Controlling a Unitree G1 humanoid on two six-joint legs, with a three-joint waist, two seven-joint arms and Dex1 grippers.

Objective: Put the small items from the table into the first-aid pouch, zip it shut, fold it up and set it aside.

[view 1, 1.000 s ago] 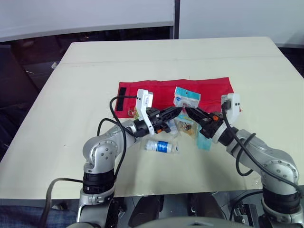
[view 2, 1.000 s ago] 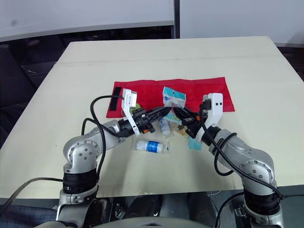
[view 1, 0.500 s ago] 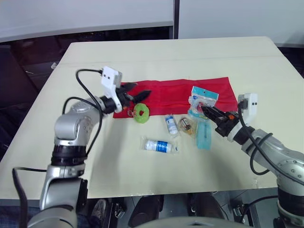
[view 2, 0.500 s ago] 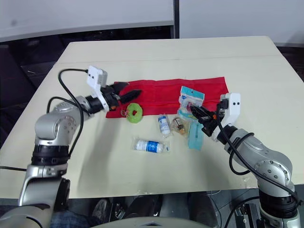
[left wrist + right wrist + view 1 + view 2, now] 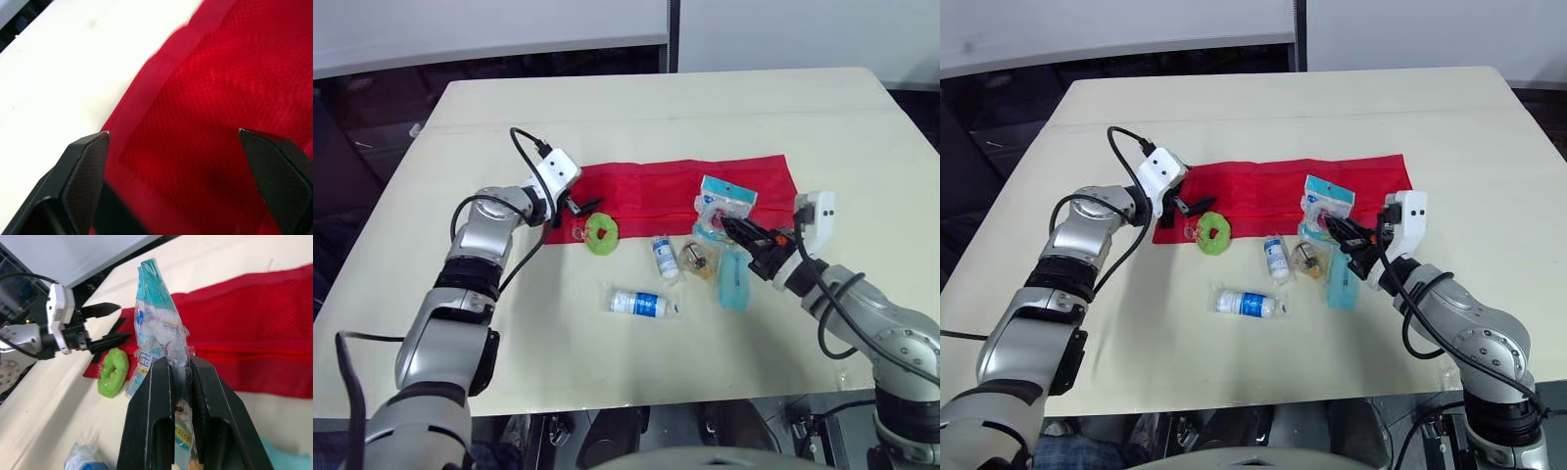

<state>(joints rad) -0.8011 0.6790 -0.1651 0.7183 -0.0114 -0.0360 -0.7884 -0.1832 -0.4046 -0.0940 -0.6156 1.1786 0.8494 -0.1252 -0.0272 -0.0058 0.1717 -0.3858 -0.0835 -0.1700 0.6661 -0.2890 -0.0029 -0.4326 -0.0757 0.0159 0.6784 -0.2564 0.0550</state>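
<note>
The red first-aid pouch [image 5: 666, 184] lies flat and unfolded across the table's middle. My left gripper [image 5: 581, 207] hovers open at the pouch's left end, its fingers [image 5: 85, 161] spread wide over the red fabric [image 5: 205, 122]. My right gripper [image 5: 736, 229] is shut on a clear teal-printed packet [image 5: 159, 333], held up just in front of the pouch's right part. On the table in front of the pouch lie a green ring [image 5: 602, 233], a small bagged bottle [image 5: 663, 257], a small clear packet [image 5: 697, 257], a teal packet [image 5: 734, 279] and a white-and-blue tube [image 5: 641, 302].
The cream table [image 5: 607, 108] has bare surface behind the pouch and on both sides. Its front edge runs well below the tube. A dark floor lies beyond the table's far edge.
My left gripper opened and swung from the middle out to the pouch's left end. My right gripper drew back to the right, still holding the packet.
</note>
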